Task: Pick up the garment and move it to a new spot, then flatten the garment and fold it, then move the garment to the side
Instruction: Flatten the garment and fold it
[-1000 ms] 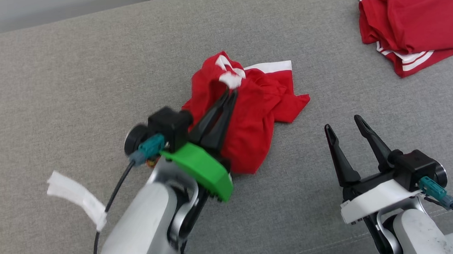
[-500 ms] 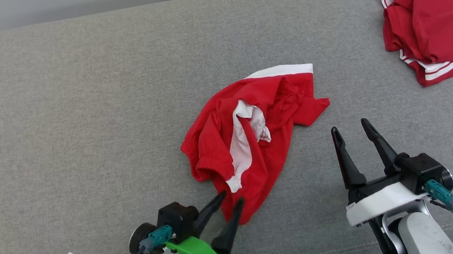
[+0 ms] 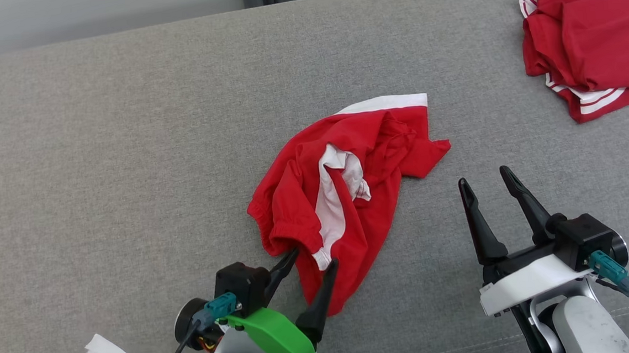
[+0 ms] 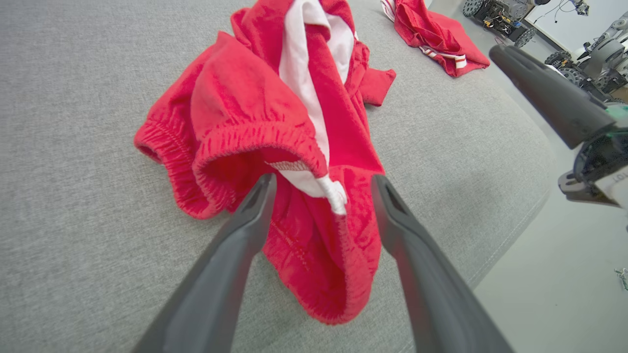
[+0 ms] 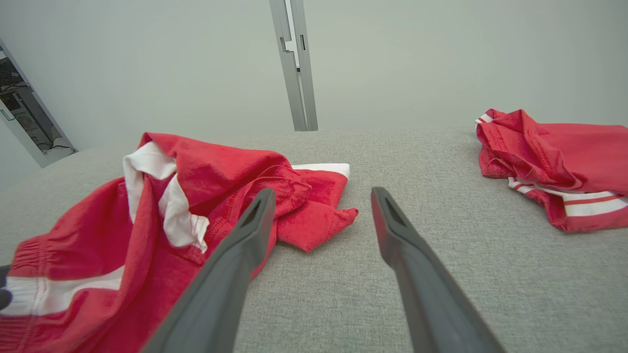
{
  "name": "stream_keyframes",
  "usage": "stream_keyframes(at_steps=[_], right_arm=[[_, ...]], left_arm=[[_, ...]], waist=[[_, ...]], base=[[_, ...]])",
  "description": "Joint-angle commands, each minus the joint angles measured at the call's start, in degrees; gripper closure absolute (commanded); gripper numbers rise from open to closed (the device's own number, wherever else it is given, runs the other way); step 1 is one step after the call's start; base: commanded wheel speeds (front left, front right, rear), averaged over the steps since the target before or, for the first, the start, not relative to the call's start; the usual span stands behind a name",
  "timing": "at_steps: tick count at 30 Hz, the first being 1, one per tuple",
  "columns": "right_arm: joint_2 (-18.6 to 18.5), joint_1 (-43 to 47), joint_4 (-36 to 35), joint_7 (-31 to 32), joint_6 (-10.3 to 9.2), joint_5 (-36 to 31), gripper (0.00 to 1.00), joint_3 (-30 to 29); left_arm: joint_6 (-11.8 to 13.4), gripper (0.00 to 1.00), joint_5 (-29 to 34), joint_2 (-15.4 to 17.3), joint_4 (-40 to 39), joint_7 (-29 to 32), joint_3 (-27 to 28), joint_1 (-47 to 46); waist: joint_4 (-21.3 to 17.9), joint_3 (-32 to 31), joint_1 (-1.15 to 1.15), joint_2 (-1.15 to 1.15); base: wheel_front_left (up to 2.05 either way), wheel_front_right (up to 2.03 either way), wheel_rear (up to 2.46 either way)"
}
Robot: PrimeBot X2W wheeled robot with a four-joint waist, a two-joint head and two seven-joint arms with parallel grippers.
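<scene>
On grey fabric (image 3: 97,158), ctr — crumpled garment (image 3: 376,225)

The light is bright, soft and even across the grey surface (image 3: 97,158); its weave reads crisp in the head view; shadows are faint, a thin dark line under the near edge of the red garment (image 3: 343,196) and inside its folds; both wrist views stretch toward the edges (a wide lens does that); the dark fingers (image 4: 223,264) close to the lens look soft; the far room in the left wrist view is pale and washed out.
</scene>
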Motion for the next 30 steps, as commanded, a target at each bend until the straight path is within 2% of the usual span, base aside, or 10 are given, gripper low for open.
stream_keyframes(at_steps=[1,2,3,5,6,11,17,21,25,30], right_arm=[[-0.24,0.25,-0.16,-0.01,-0.10,0.23,0.00,0.01],[-0.25,0.17,-0.17,-0.01,-0.10,0.24,0.00,-0.01],[-0.28,0.05,-0.22,-0.01,-0.10,0.27,0.00,-0.08],[-0.26,-0.15,-0.27,-0.01,-0.10,0.20,0.00,-0.19],[-0.22,-0.25,-0.29,-0.01,-0.10,0.16,0.00,-0.24],[-0.18,-0.33,-0.02,-0.01,-0.10,0.10,0.00,-0.66],[0.44,-0.45,0.27,-0.01,-0.10,0.36,0.00,-0.63],[1.08,-1.15,0.42,-0.01,-0.10,0.56,0.00,-0.01],[1.60,-1.34,0.50,-0.01,-0.10,0.71,0.00,0.60],[2.00,-1.26,0.85,-0.01,-0.10,1.12,0.00,0.96]], left_arm=[[0.21,0.11,-0.43,-0.19,0.59,0.11,0.13,-1.03],[0.21,0.17,-0.49,-0.30,0.89,0.00,0.19,-1.23],[0.07,0.38,-0.83,-0.46,1.47,0.24,0.15,-1.41],[0.16,0.74,-0.97,-0.60,2.26,0.38,0.32,-1.91],[0.24,1.00,-1.09,-0.70,2.45,0.21,0.49,-2.03],[-0.04,1.00,-2.63,-0.52,2.33,0.90,1.13,-1.71],[-4.08,1.00,-9.84,-2.03,-3.16,2.83,4.64,-6.75],[-6.49,1.00,-12.55,-2.41,-6.19,8.38,6.21,-17.44],[-7.73,1.00,-13.90,-4.39,-5.09,13.26,6.68,-29.22],[-8.52,1.00,-15.51,-8.41,0.46,13.22,8.31,-43.43]], waist=[[-0.45,0.31,0.00,0.00],[-0.62,0.41,0.00,0.00],[-0.81,0.53,0.00,0.00],[-1.11,0.71,0.00,0.00],[-1.23,0.78,0.00,0.00],[-1.74,0.47,0.00,0.00],[-2.59,-0.90,0.00,0.00],[-4.62,-1.91,0.00,0.00],[-7.54,-2.42,0.00,0.00],[-11.81,-2.61,0.00,0.00]], base=[[0.00,0.00,0.00],[0.00,0.00,0.00],[0.00,0.00,0.00],[0.00,0.00,0.00],[0.00,0.00,0.00],[0.00,0.00,0.00],[0.00,0.00,0.00],[0.00,0.00,0.00],[0.00,0.00,0.00],[0.00,0.00,0.00]])
